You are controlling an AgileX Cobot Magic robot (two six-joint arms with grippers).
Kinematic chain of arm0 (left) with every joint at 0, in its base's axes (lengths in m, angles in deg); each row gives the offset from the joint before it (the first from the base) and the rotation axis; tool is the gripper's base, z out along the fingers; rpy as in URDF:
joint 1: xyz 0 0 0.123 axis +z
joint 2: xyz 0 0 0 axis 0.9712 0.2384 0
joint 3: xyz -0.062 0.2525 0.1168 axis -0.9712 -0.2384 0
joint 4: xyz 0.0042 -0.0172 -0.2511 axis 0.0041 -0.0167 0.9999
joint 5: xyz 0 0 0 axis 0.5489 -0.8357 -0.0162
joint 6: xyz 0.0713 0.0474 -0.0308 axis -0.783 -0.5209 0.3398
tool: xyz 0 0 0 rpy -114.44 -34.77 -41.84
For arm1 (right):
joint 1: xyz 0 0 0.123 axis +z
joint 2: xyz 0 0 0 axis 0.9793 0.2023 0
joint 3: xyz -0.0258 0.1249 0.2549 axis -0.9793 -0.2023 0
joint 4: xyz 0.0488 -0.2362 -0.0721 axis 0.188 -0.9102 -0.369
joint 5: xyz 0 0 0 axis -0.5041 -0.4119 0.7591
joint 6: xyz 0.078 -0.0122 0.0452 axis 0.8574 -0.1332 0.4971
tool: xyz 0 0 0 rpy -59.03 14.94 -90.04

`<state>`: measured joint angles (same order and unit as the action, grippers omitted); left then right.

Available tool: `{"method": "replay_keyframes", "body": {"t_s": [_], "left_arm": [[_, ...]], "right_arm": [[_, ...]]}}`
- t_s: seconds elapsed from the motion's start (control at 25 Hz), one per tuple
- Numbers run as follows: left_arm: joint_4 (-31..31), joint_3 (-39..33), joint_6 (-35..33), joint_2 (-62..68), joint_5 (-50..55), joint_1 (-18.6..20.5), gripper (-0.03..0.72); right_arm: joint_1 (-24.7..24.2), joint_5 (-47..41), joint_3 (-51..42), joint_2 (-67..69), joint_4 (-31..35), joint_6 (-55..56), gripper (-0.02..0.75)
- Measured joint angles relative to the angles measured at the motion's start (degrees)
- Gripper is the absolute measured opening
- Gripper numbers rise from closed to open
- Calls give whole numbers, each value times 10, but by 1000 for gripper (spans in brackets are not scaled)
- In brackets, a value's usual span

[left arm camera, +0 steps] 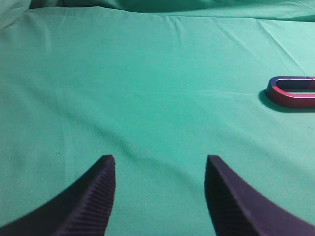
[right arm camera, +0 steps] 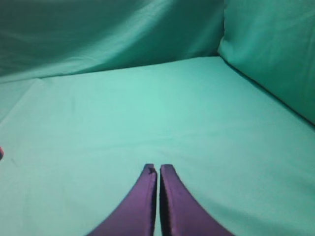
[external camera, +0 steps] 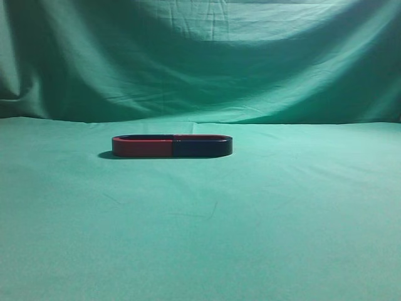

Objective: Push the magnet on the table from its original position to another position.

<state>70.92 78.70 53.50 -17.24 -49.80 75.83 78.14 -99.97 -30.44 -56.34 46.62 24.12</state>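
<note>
The magnet, dark navy with a thin red strip on top, lies flat on the green table. It sits end to end against a red U-shaped magnet on its left, so the two form a long oval. Neither gripper shows in the exterior view. In the left wrist view my left gripper is open and empty over bare cloth, with the red magnet far off at the right edge. In the right wrist view my right gripper is shut and empty over cloth.
A green backdrop rises behind the table. In the right wrist view the cloth also rises as a wall on the right. A sliver of red shows at that view's left edge.
</note>
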Motion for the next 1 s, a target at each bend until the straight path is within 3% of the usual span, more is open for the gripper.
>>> {"method": "replay_keyframes", "body": {"t_s": [0.28, 1.0], "left_arm": [[0, 0, 0, 0, 0, 0, 372], [0, 0, 0, 0, 0, 0, 372]], "right_arm": [[0, -68, -1, 0, 0, 0, 0], [0, -69, -1, 0, 3, 2, 0]]}}
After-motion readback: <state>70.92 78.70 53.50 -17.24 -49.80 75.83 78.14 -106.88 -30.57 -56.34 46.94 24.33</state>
